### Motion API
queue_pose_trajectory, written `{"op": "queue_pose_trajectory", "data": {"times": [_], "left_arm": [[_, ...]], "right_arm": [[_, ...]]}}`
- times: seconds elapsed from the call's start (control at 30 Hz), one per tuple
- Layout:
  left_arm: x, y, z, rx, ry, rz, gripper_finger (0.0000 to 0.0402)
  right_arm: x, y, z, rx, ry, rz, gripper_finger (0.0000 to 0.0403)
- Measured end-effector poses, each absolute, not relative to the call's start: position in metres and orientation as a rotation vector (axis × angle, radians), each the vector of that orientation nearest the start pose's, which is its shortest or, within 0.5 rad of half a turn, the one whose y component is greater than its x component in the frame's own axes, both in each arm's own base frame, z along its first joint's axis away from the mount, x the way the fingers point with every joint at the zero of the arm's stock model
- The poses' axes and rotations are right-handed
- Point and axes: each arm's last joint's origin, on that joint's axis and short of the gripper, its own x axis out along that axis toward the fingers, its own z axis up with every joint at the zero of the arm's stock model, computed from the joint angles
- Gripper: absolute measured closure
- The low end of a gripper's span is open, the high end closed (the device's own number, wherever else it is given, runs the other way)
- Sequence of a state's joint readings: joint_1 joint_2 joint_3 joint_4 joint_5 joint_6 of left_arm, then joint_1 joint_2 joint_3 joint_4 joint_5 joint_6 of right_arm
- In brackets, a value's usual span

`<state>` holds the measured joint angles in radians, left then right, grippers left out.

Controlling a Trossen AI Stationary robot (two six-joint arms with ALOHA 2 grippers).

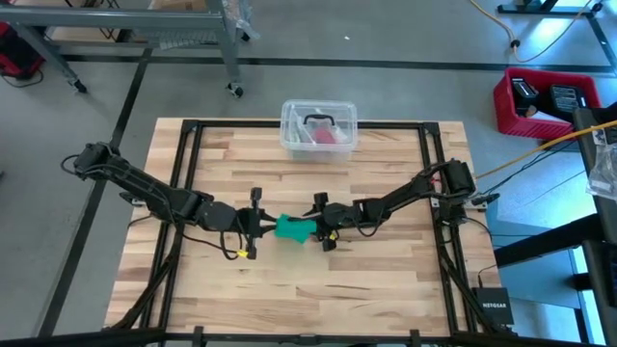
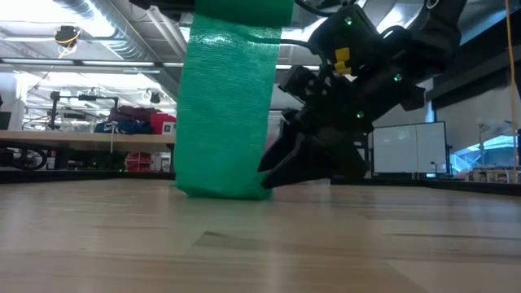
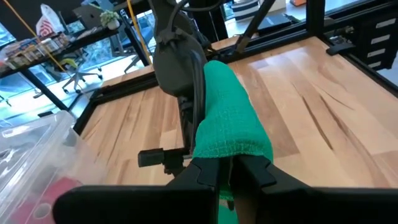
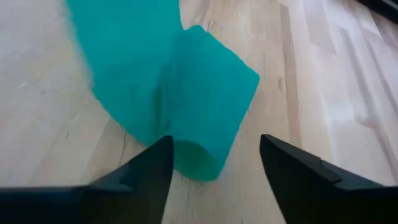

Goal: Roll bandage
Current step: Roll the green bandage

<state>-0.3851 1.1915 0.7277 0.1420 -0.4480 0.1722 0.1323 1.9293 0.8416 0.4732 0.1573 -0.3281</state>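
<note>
From above, we see the wooden table (image 1: pixel 289 183) with both arms reaching toward its middle, and between them hangs the green bandage (image 1: pixel 293 228), a short bunched piece near the centre of the boards. Our left gripper (image 1: pixel 256 227) sits at the bandage's left end and our right gripper (image 1: pixel 321 225) at its right end, each just beside or touching the fabric. Farther back, at the far edge of the table, stands a clear plastic tub (image 1: pixel 319 126) with a pink-red item inside. Off the table at the right we see a red bin (image 1: pixel 546 100) on the floor. At table-top height, the bandage (image 2: pixel 230 106) hangs as a broad green band whose lower edge reaches the boards, and a dark gripper (image 2: pixel 286 167) hangs close beside it at the right, its tips low over the wood; we cannot tell from here whether they touch the cloth. From the left wrist, we find our left gripper (image 3: pixel 231 174) closed on the bandage (image 3: pixel 230 118), the fabric pinched between the fingers and draping away toward the other arm. From the right wrist, our right gripper (image 4: pixel 214 162) stands with its jaws apart over the lower end of the bandage (image 4: pixel 180 99), which hangs down from our left gripper.
</note>
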Motion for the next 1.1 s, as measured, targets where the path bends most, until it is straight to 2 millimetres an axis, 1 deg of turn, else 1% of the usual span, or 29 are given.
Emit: {"op": "queue_pose_trajectory", "data": {"times": [0.2, 0.4, 0.6, 0.77, 0.9, 0.97, 1.1], "left_arm": [[0.243, -0.085, 0.263, 0.283, 0.302, 0.039, 0.0389], [0.243, -0.085, 0.263, 0.275, 0.299, 0.039, 0.0389], [0.243, -0.085, 0.263, 0.259, 0.298, 0.042, 0.0389], [0.243, -0.085, 0.263, 0.256, 0.298, 0.043, 0.0389], [0.243, -0.085, 0.263, 0.246, 0.298, 0.045, 0.0389], [0.243, -0.085, 0.263, 0.246, 0.297, 0.045, 0.0389], [0.243, -0.086, 0.263, 0.239, 0.300, 0.039, 0.0389]], "right_arm": [[0.356, 0.042, 0.106, -0.475, 0.613, 0.079, 0.0227], [0.356, 0.042, 0.094, -0.544, 0.637, 0.109, 0.0281], [0.361, 0.043, 0.095, -0.550, 0.595, 0.110, 0.0316], [0.363, 0.043, 0.098, -0.544, 0.565, 0.101, 0.0326], [0.363, 0.043, 0.098, -0.484, 0.563, 0.084, 0.0327], [0.363, 0.043, 0.099, -0.424, 0.558, 0.065, 0.0336], [0.365, 0.040, 0.100, -0.263, 0.539, 0.010, 0.0389]]}}
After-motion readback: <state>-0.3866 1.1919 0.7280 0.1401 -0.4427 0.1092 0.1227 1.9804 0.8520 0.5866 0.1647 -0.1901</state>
